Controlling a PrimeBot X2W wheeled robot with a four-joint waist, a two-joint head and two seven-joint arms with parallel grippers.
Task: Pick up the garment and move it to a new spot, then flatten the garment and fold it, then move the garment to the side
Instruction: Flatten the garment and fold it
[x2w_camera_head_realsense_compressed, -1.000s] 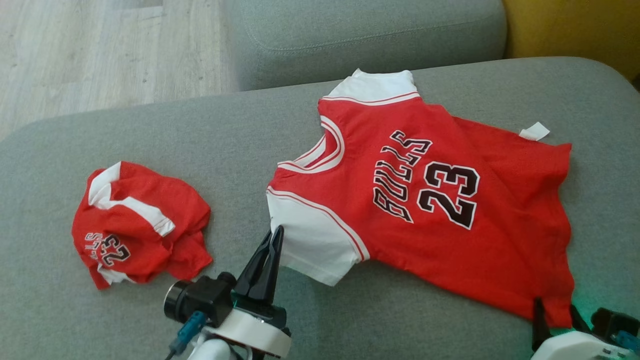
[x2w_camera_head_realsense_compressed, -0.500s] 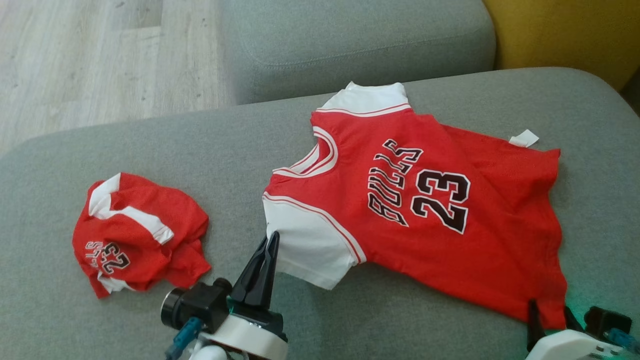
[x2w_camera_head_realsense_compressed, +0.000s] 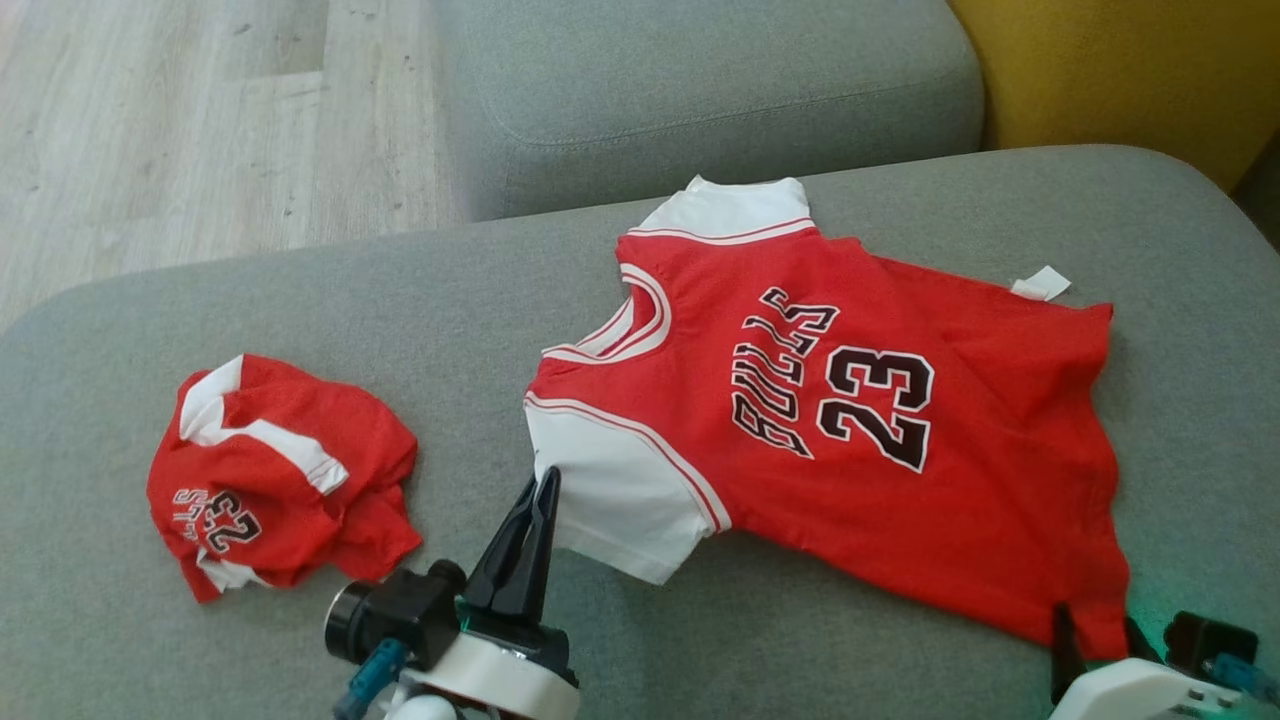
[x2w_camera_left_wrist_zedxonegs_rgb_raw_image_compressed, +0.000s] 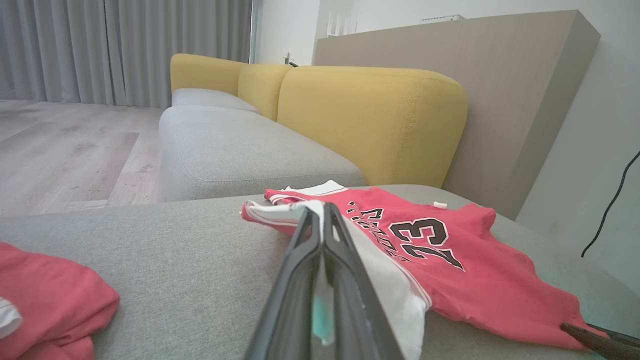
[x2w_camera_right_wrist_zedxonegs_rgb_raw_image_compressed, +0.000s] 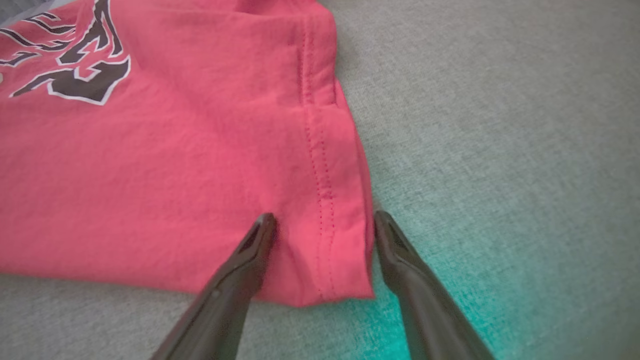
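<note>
The garment (x2w_camera_head_realsense_compressed: 850, 420) is a red jersey with white sleeves and "BULLS 23" print, spread out on the grey sofa seat (x2w_camera_head_realsense_compressed: 400, 330). My left gripper (x2w_camera_head_realsense_compressed: 545, 480) is shut at the near edge of its white sleeve (x2w_camera_head_realsense_compressed: 620, 500). In the left wrist view a strip of pale cloth sits pinched between the closed fingers (x2w_camera_left_wrist_zedxonegs_rgb_raw_image_compressed: 300, 280), with the garment (x2w_camera_left_wrist_zedxonegs_rgb_raw_image_compressed: 450, 260) just beyond. My right gripper (x2w_camera_head_realsense_compressed: 1095, 625) is open at the lower hem corner. In the right wrist view its fingertips (x2w_camera_right_wrist_zedxonegs_rgb_raw_image_compressed: 325, 220) straddle the stitched hem of the garment (x2w_camera_right_wrist_zedxonegs_rgb_raw_image_compressed: 150, 175).
A second, crumpled red jersey (x2w_camera_head_realsense_compressed: 280, 470) lies on the seat to the left, also seen as a red jersey (x2w_camera_left_wrist_zedxonegs_rgb_raw_image_compressed: 45, 305) in the left wrist view. Another grey cushion (x2w_camera_head_realsense_compressed: 700, 90) and a yellow backrest (x2w_camera_head_realsense_compressed: 1130, 70) lie beyond. Wooden floor (x2w_camera_head_realsense_compressed: 150, 120) is past the seat's far edge.
The head camera has shifted, so the whole picture slid slightly down and left. Both grippers keep their places at the sleeve and the hem corner.
</note>
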